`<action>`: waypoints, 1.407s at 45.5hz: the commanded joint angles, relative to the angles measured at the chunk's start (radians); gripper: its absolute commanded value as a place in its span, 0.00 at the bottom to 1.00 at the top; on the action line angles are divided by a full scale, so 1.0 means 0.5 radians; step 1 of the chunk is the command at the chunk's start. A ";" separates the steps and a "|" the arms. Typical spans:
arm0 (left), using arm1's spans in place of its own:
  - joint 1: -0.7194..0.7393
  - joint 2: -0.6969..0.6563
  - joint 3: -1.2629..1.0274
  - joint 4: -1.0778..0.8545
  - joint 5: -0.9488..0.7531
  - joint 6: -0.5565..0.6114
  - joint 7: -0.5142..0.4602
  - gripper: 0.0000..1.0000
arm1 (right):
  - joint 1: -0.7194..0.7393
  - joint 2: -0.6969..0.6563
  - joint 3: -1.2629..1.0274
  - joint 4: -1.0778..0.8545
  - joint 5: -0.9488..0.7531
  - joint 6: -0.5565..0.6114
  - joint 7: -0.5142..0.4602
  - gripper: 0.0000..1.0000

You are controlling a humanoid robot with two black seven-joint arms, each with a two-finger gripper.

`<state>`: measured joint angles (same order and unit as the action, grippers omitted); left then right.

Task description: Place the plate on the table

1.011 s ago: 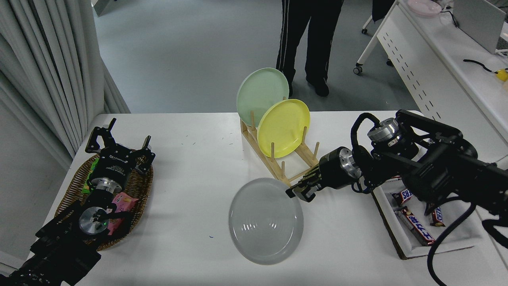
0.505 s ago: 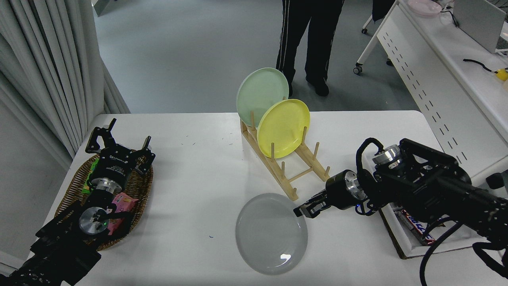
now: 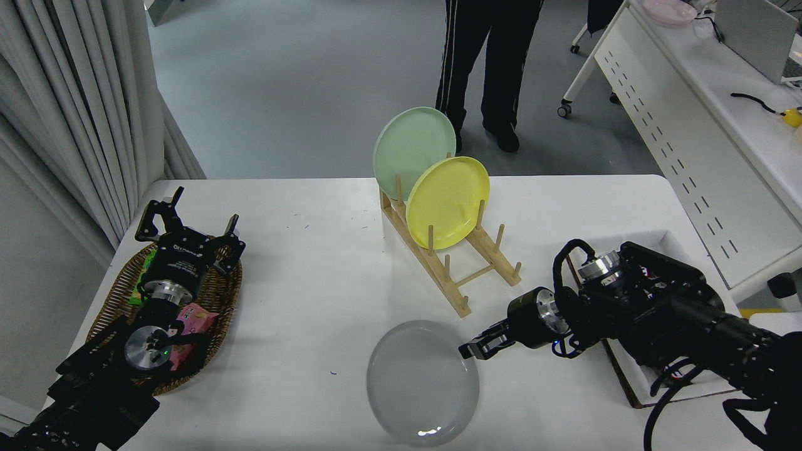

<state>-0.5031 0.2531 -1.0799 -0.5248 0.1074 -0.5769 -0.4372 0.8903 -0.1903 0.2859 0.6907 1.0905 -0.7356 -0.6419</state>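
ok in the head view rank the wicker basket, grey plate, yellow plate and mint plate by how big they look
1. wicker basket
2. grey plate, nearest the camera
3. yellow plate and mint-green plate: alike; both stand tilted in the rack, the mint one partly hidden, so no ranking.

Robotics lab or office: perforated-panel white desk on castors, grey floor, curtain.

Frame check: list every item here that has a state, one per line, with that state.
plate: low over or on the table, rim in the right end effector
right end effector: shut on the plate's rim
left end effector: open, parked over the wicker basket
yellow plate: upright in the wooden rack
mint-green plate: upright in the rack, behind the yellow one
wooden rack: front slots free
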 commanded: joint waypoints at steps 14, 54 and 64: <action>0.000 0.000 0.000 0.000 0.000 0.000 0.000 1.00 | -0.020 0.040 0.005 -0.044 -0.024 0.005 -0.002 0.00; 0.000 0.000 0.000 0.000 0.000 0.000 0.000 1.00 | -0.017 0.058 0.054 -0.074 -0.070 0.066 0.001 0.07; 0.000 0.000 0.000 -0.003 0.000 0.000 0.000 1.00 | -0.017 0.068 0.069 -0.077 -0.104 0.115 0.001 0.20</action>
<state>-0.5031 0.2531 -1.0799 -0.5251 0.1074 -0.5768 -0.4372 0.8820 -0.1620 0.3115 0.6534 1.0487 -0.6980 -0.6413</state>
